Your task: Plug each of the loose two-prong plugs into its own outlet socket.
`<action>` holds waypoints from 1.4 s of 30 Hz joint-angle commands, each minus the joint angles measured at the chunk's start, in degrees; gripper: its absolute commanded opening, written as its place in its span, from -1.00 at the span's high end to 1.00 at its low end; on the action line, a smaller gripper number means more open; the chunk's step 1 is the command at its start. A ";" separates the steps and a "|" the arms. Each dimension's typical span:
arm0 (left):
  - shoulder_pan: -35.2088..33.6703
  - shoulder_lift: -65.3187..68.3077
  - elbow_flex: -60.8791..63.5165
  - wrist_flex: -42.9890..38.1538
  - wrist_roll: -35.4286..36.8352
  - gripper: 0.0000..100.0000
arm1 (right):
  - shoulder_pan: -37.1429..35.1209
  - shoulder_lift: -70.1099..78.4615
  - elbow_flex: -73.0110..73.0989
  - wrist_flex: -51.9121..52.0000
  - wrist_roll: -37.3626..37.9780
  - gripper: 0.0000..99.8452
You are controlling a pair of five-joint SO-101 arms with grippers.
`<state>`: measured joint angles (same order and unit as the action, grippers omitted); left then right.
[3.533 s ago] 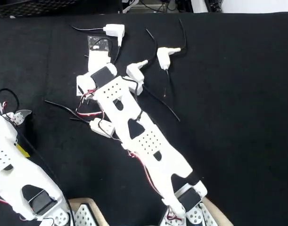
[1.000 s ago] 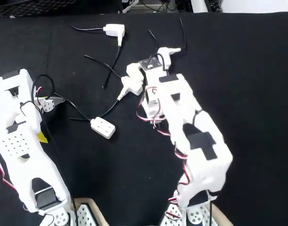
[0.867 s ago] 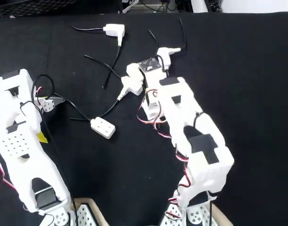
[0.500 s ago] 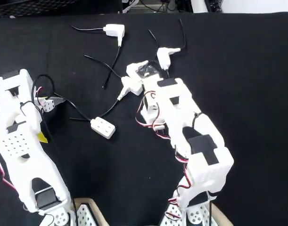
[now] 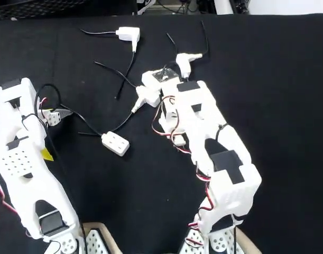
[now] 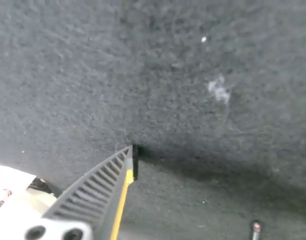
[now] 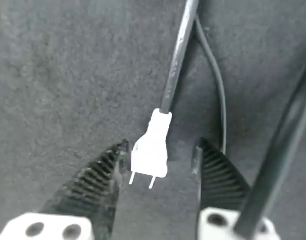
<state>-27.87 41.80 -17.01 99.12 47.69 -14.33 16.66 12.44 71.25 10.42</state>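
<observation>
Right now the right gripper [image 7: 160,149] stands spread over the black table cloth [image 7: 52,65], one finger on each side of a white two-prong plug [image 7: 151,150]. The plug lies flat between them, closer to one finger than the other. Its prongs point back toward the wrist, and its dark cord [image 7: 178,55] runs ahead, away from the tips. A white outlet socket [image 5: 115,143] lies back and off to the side of this gripper, between the two arms. The left gripper [image 5: 52,117] hangs well apart, low by the cloth; it is spread wide.

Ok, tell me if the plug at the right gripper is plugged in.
Unplugged: the plug lies on the cloth, both prongs bare.
</observation>
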 commanded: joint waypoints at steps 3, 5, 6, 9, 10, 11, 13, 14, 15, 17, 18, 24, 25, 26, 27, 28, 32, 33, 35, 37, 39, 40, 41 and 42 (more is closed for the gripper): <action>-0.57 -0.62 -0.57 -0.09 -0.09 -0.25 | -2.90 -0.66 -0.84 -1.58 -4.75 0.60; -0.57 -0.62 -0.57 -0.09 -0.09 -0.25 | -3.96 -0.66 0.57 -2.90 -5.71 0.60; -0.57 -0.62 -0.57 -0.09 -0.09 -0.25 | -4.13 -0.66 1.45 -4.04 -6.15 0.60; -0.57 -0.62 -0.57 -0.09 -0.09 -0.25 | -4.22 -1.10 3.12 -5.63 -7.47 0.60; -0.57 -0.62 -0.57 -0.09 -0.09 -0.25 | -4.04 -1.27 3.12 -4.84 -7.65 0.60; -0.57 -0.62 -0.57 -0.09 -0.09 -0.25 | -4.04 -1.36 2.51 -3.52 -7.74 0.60; -0.57 -0.62 -0.57 -0.09 -0.18 -0.25 | -4.04 -1.63 1.80 -1.49 -7.65 0.60; -0.57 -0.62 -0.57 -0.09 -0.18 -0.25 | -3.96 -1.63 1.71 -1.32 -7.56 0.60; -0.57 -0.62 -0.57 -0.09 -0.18 -0.25 | -3.96 -1.71 1.71 -1.23 -7.56 0.60; -0.57 -0.62 -0.57 -0.09 -0.18 -0.25 | -3.43 -1.63 1.98 -1.32 -7.65 0.60; -0.57 -0.62 -0.57 -0.09 -0.18 -0.25 | -2.99 -1.54 1.98 -1.32 -7.74 0.60; -0.57 -0.62 -0.57 -0.09 -0.18 -0.25 | -1.85 -1.27 2.07 -1.49 -12.22 0.64; -0.57 -0.62 -0.57 -0.09 -0.18 -0.25 | -1.93 -1.27 2.15 -2.02 -12.31 0.69; -0.57 -0.62 -0.57 -0.09 -0.18 -0.25 | -1.85 -1.27 2.42 -2.37 -12.31 0.75; -0.57 -0.62 -0.57 -0.09 -0.18 -0.25 | -1.76 -1.27 2.95 -3.16 -12.22 0.80; -0.57 -0.62 -0.57 -0.09 -0.18 -0.25 | -1.76 -1.27 3.74 -3.96 -12.22 0.81; -0.57 -0.62 -0.57 -0.09 -0.18 -0.25 | -1.76 -1.27 5.85 -5.80 -12.22 0.77; -0.57 -0.62 -0.57 -0.09 -0.18 -0.25 | -1.76 -1.27 5.93 -5.98 -12.13 0.77; -0.57 -0.62 -0.57 -0.09 -0.18 -0.25 | -1.76 -1.27 6.02 -5.98 -12.13 0.77; -0.57 -0.62 -0.57 -0.09 -0.18 -0.25 | -1.76 -1.27 5.93 -5.98 -12.04 0.79; -0.57 -0.62 -0.57 -0.09 -0.18 -0.25 | -1.76 -1.54 5.85 -6.42 -12.04 0.90; -0.57 -0.62 -0.57 -0.09 -0.18 -0.25 | -1.76 -1.71 5.67 -6.86 -12.04 0.97; -0.57 -0.62 -0.57 -0.09 -0.18 -0.25 | -1.85 -1.71 5.14 -7.12 -12.04 0.98; -0.57 -0.62 -0.57 -0.09 -0.18 -0.25 | -1.93 -1.71 4.18 -6.86 -12.04 0.96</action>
<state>-27.87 41.80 -17.01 99.12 47.69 -16.53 16.57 18.24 64.92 -1.36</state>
